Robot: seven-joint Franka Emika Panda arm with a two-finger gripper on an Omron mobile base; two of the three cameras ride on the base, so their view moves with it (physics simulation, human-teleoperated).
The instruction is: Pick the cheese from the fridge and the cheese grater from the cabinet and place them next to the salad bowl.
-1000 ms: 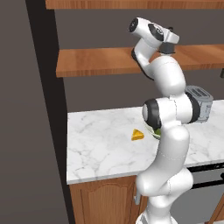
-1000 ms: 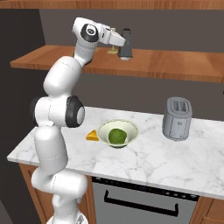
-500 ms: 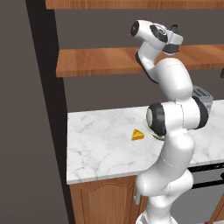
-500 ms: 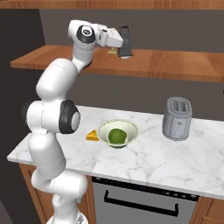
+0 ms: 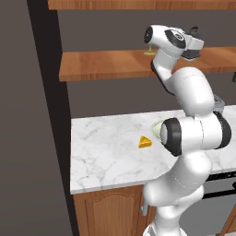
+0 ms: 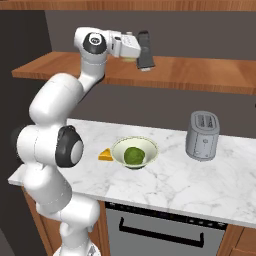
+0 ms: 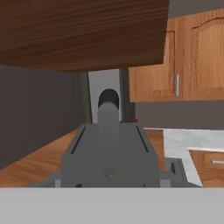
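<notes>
Since the earlier frames, the cheese grater point(image 6: 145, 51) has stayed behind the cabinet point(image 6: 200, 75) shelf's front edge, clamped in the gripper point(image 6: 142, 50). Delivery remains: cheese point(image 6: 105, 155) is noted beside the salad bowl point(image 6: 118, 148).

A silver toaster point(image 6: 202, 135) is seen upright on a white marble counter point(image 6: 170, 185), above a grey oven point(image 6: 160, 231)
</notes>
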